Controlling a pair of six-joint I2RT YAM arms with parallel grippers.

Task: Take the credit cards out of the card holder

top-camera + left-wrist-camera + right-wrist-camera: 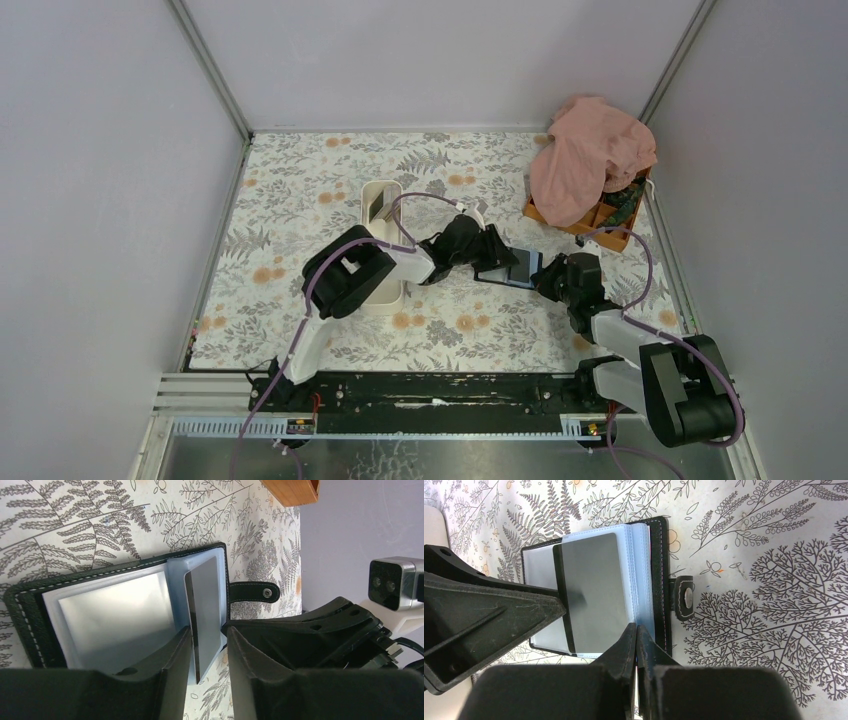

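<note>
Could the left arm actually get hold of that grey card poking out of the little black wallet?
Probably yes. The card holder lies open, and the left fingers sit either side of the grey card. The right fingers, shut, press the sleeves beside it, not over it.

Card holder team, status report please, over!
Left gripper straddling grey card, grip unclear. Right gripper shut, tip on open card holder. Nothing in the way.
</note>
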